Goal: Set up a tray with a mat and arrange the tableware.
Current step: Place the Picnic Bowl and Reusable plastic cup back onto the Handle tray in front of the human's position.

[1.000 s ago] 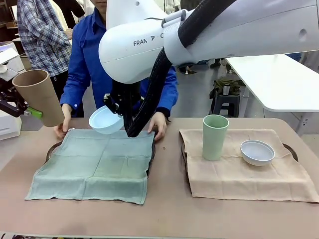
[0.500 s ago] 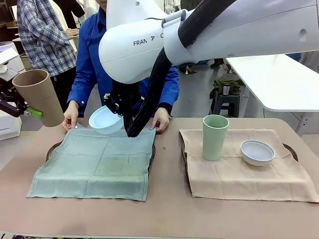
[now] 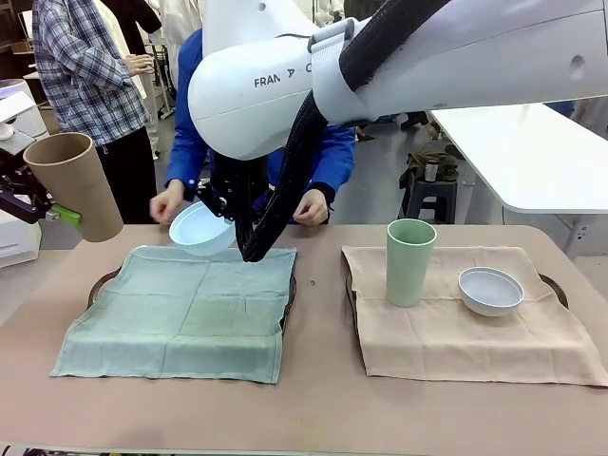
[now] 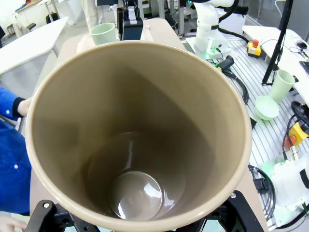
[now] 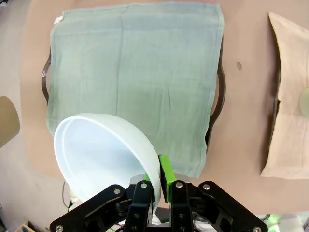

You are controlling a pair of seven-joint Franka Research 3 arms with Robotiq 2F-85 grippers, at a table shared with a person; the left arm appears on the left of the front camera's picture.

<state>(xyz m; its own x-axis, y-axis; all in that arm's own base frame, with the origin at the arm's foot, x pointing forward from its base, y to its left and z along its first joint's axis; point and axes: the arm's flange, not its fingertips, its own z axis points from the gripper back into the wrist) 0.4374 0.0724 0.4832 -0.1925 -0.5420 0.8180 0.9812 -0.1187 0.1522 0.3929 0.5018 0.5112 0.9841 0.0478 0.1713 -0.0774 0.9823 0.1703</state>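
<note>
Brown table point(image 3: 313, 408) in a workshop room, white tables point(image 3: 532, 152) and a stool point(image 3: 432, 195) behind. Across the far edge, a person in a blue shirt point(image 3: 328, 161), both hands point(image 3: 310, 207) lifted just off the table; another person in a plaid shirt point(image 3: 81, 66) farther back.

Two trays, each under one mat: green mat point(image 3: 180, 313) on the left tray point(image 3: 98, 285), its dark handles showing at both sides; beige mat point(image 3: 465, 318) on the right tray point(image 3: 554, 285).

Two cups: tan cup point(image 3: 74, 185) held in the air at the left edge, mouth up and tilted; pale green cup point(image 3: 409, 261) upright on the beige mat. Two bowls: white bowl point(image 3: 490, 291) on the beige mat just right of the green cup; light blue bowl point(image 3: 201, 229) in the air over the green mat's far edge.

Left gripper point(image 3: 43, 211): spread wide around the tan cup's lower body, green pad against its wall; in the wrist view the cup's open mouth faces the camera, fingers hidden beneath it.

Right gripper point(image 5: 158, 186): pinched tight on the light blue bowl's rim, one finger inside, one outside, bowl tipped on edge above the green mat.
</note>
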